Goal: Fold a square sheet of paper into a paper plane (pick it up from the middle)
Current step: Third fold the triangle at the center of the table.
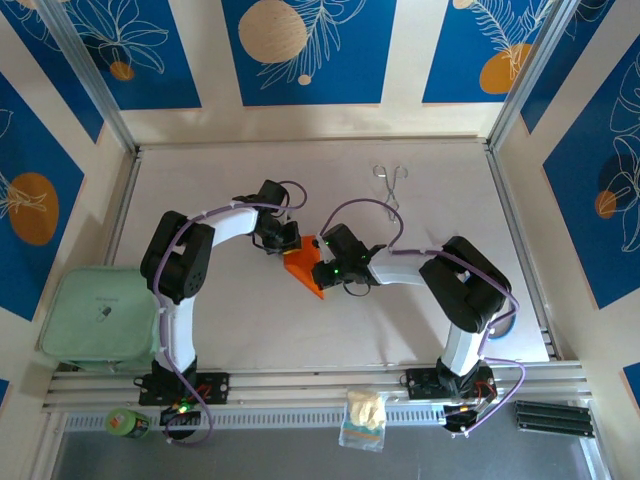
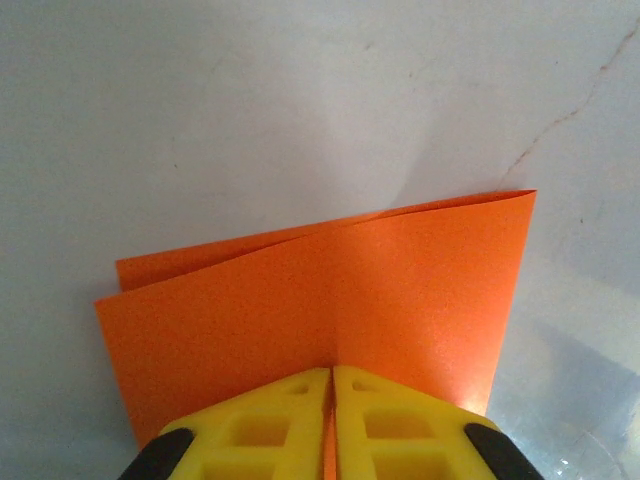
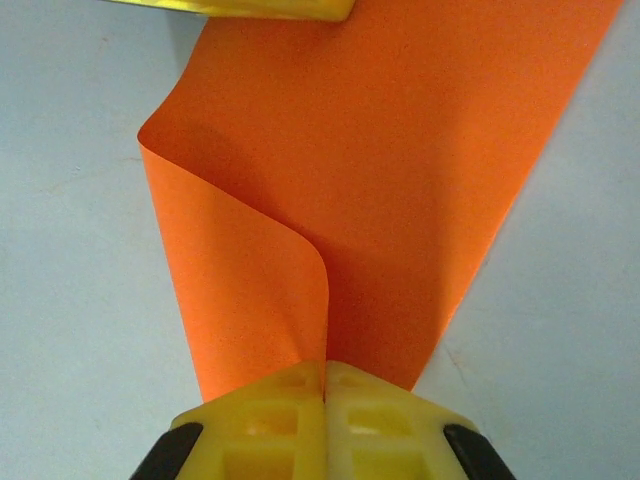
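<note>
Folded orange paper [image 1: 303,268] pinched from two sides over the middle of the table [image 1: 200,180].
The left gripper [image 2: 332,378] is pressed together on one edge, where the doubled layers gape slightly. The right gripper [image 3: 325,370] clamps the opposite edge, with one layer curling into its jaws. The paper sits between both arms, and the tongs [image 1: 390,180] lie well apart, farther back.

I read left gripper [image 2: 332,372] clamped tight | right gripper [image 3: 325,365] clamped tight | both arms bent inward, tips near each other
</note>
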Action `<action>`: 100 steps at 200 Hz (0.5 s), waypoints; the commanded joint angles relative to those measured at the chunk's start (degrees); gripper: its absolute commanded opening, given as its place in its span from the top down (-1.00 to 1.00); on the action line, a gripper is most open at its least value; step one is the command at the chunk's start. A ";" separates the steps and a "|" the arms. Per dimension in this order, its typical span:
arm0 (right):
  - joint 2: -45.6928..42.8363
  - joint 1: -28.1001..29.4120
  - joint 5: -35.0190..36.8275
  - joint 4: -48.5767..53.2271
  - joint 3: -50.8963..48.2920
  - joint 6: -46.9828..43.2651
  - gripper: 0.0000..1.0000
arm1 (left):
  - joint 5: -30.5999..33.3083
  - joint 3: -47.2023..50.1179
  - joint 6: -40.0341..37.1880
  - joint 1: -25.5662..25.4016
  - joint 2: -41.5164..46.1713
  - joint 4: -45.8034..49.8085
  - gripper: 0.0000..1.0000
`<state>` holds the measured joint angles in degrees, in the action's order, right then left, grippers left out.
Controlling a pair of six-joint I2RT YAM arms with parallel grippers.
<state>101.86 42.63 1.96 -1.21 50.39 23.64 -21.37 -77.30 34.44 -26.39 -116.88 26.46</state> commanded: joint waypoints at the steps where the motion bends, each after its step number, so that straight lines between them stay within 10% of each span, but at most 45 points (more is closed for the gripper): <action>1: 1.28 0.32 -0.25 2.03 1.16 0.18 0.97 | 0.51 0.56 0.07 -0.83 -2.02 2.14 0.76; 100: 2.02 0.26 -0.06 3.84 1.88 0.01 0.98 | 0.01 11.82 13.10 1.04 16.15 -10.67 0.48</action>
<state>102.32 42.63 1.98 -0.32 51.33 23.62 -20.16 -70.54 41.87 -25.61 -106.04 21.71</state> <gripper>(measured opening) 0.048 0.260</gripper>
